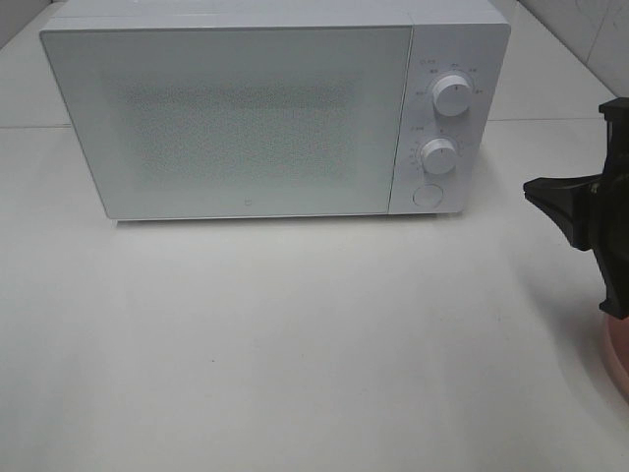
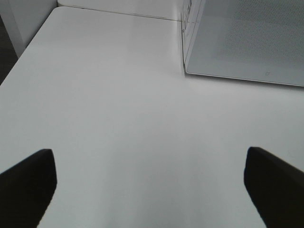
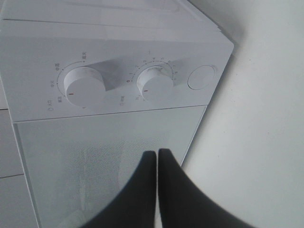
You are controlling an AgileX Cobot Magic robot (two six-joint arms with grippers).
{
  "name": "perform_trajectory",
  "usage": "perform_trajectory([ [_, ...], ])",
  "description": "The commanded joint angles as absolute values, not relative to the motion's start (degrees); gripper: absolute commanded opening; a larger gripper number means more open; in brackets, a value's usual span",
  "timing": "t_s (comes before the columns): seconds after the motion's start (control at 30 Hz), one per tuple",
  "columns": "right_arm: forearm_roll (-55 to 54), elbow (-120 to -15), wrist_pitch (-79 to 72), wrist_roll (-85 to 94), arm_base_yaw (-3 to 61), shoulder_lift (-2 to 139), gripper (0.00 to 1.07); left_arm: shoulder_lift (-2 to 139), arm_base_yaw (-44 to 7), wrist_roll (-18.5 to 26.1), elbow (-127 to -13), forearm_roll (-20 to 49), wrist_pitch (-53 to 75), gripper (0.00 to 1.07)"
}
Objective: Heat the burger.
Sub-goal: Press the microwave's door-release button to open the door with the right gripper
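Left gripper (image 2: 149, 159): fingers spread wide, empty, over the table (image 1: 295, 344) left-front of the closed microwave (image 1: 246, 118). Right gripper (image 3: 156, 154): fingers pressed together on nothing, right of the microwave, with a pink plate (image 1: 617, 352) rim showing beneath the arm. Burger: position cannot be told.

Microwave (image 1: 246, 118) at the back of the table (image 1: 295, 344), plate (image 1: 617, 356) front right
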State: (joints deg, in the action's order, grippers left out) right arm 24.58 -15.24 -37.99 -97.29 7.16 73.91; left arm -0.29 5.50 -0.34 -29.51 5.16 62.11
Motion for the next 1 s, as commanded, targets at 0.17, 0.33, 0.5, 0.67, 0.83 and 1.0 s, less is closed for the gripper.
perform_trajectory([
  [0.17, 18.96, -15.24, -36.96, -95.51, 8.77, 75.46, 0.0, -0.4, 5.67, -0.52, -29.39, 5.21, 61.25, 1.0],
  [0.33, 8.42, -15.24, -38.96, -92.93, 15.64, 80.21, 0.0, -0.4, 5.67, -0.52, -29.39, 5.21, 61.25, 1.0],
  [0.5, -0.86, -15.24, -45.55, -88.81, 19.42, 85.83, 0.0, -0.4, 5.67, -0.52, -29.39, 5.21, 61.25, 1.0],
  [0.67, -6.02, -16.56, -54.2, -88.01, 21.72, 94.25, 0.0, -0.4, 5.67, -0.52, -29.39, 5.21, 61.25, 1.0],
  [0.83, -6.02, -20.17, -54.32, -88.12, 21.72, 98.49, 0.0, -0.4, 5.67, -0.52, -29.39, 5.21, 61.25, 1.0],
  [1.0, -6.36, -23.89, -54.37, -87.95, 21.72, 101.93, 0.0, -0.4, 5.67, -0.52, -29.39, 5.21, 61.25, 1.0],
])
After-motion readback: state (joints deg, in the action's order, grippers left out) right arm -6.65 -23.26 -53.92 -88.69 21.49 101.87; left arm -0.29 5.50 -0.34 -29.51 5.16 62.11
